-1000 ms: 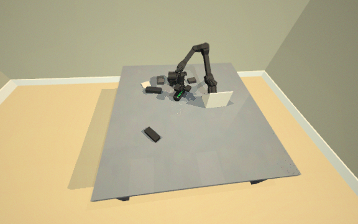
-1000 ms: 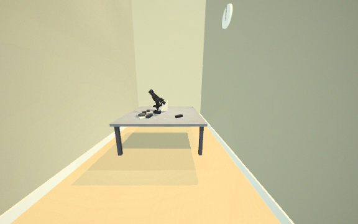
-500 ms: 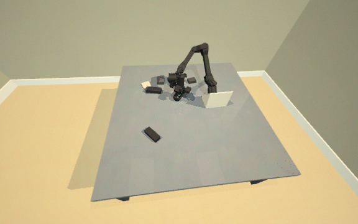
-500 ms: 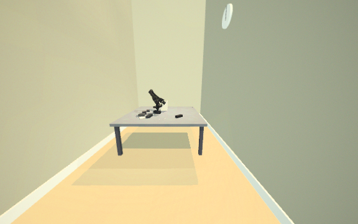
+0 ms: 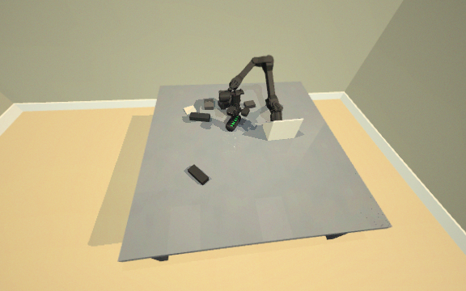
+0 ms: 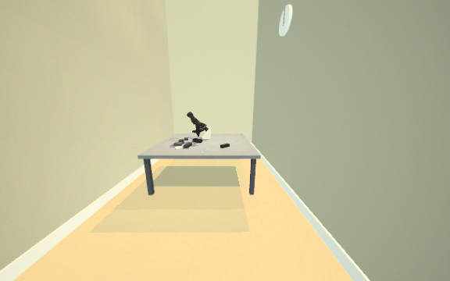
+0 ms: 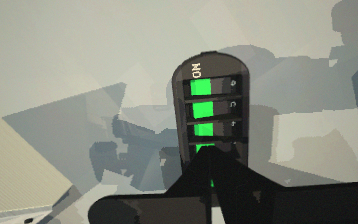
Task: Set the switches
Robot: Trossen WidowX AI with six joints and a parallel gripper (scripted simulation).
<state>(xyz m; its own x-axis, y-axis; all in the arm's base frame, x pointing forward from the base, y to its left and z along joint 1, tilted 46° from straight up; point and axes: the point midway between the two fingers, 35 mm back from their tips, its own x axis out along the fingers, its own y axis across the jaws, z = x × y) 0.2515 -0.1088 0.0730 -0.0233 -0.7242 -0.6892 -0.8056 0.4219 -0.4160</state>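
Note:
The dark grey controller unit (image 5: 230, 128) (image 6: 198, 140) (image 7: 220, 62) sits on its base, switches up, on the bench. In the wrist view its ON mark and green ends are on the left, the numbers on the right. Switches 6, 5 and 4 show green; which ends are pressed down I cannot tell surely. The nearer switches are partly or fully hidden by the fingers. The label underneath is hidden. My gripper (image 5: 239, 114) (image 7: 207, 151) is shut and empty. Its tips are over the unit, near the third switch; whether they touch it is unclear.
A pale upright panel (image 5: 285, 130) (image 6: 208, 133) (image 7: 20, 170) stands by the arm's base. A black block (image 5: 198, 175) (image 6: 225, 145) lies apart from the rest. Another dark block (image 5: 200, 117), a grey module (image 5: 209, 103), a cream tile (image 5: 189, 110) and a small dark part (image 5: 249, 103) lie near the unit.

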